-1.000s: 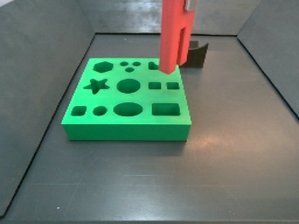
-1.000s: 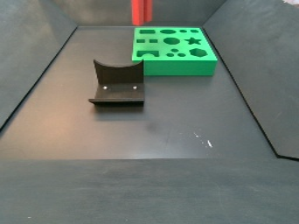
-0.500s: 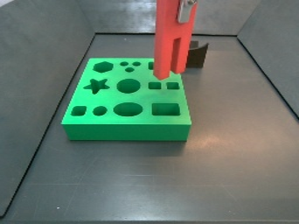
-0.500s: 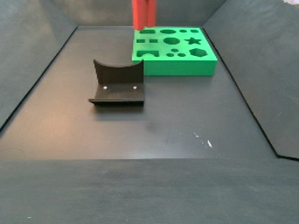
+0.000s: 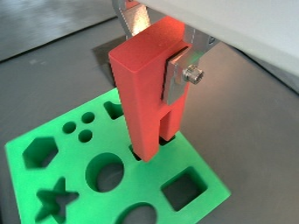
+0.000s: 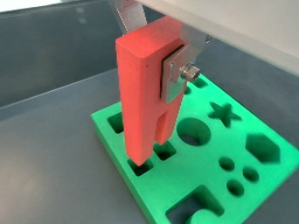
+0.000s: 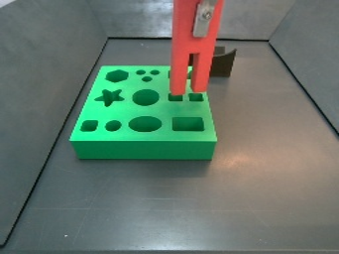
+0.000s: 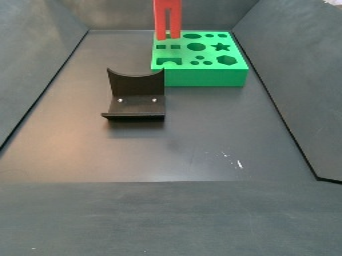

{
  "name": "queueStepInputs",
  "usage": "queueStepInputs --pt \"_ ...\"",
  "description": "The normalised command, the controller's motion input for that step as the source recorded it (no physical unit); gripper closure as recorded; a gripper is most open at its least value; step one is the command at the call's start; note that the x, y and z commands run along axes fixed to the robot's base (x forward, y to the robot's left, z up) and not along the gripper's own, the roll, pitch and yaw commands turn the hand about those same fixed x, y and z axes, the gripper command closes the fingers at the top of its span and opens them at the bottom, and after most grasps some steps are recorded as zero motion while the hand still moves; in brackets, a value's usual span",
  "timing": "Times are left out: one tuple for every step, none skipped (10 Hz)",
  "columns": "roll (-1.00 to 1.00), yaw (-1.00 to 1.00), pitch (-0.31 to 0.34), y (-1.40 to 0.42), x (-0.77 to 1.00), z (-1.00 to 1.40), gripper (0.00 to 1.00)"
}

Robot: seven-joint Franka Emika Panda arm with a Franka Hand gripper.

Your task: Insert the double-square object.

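Fingers (image 5: 179, 73) of the gripper (image 5: 158, 48) clamp the double-square object (image 5: 149, 96) upright over the green block (image 7: 143, 114); dark tabletop (image 8: 174, 160), grey walls; leg tips visible.

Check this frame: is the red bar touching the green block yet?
Not touching yet. In a side view the red bar's two legs end above the paired square holes of the green block, and a wrist view shows a leg tip still above a hole. The hand grips the bar.
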Motion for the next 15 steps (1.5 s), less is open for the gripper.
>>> queueStepInputs --pt "0.00 -0.71 0.007 0.29 -0.13 -0.22 1.00" --pt "0.00 -0.14 0.000 0.05 -0.12 -0.08 1.00" --pt "0.01 -0.05 0.010 0.00 0.00 -0.04 1.00" --pt "0.00 -0.12 0.000 0.00 0.03 -0.09 1.00" --pt "0.00 -0.48 0.006 -0.02 0.20 -0.13 1.00" --pt "0.00 -0.43 0.036 0.00 0.15 -0.13 1.00" --pt "0.02 -0.30 0.100 0.00 0.38 -0.25 1.00" --pt "0.03 -0.18 0.100 0.00 0.26 -0.22 1.00" --pt "0.05 -0.05 0.064 0.00 0.00 -0.17 1.00" --pt "0.04 0.00 0.007 0.00 -0.04 -0.14 1.00" --pt "0.00 0.00 0.000 0.00 -0.05 -0.22 1.00" --pt "0.00 0.03 -0.007 0.00 0.00 -0.34 1.00" --pt "0.04 0.00 -0.003 0.00 0.00 -0.39 1.00" --pt "0.11 -0.09 0.000 0.00 0.00 -0.36 1.00" --pt "0.05 -0.06 0.000 0.00 0.00 -0.25 1.00"
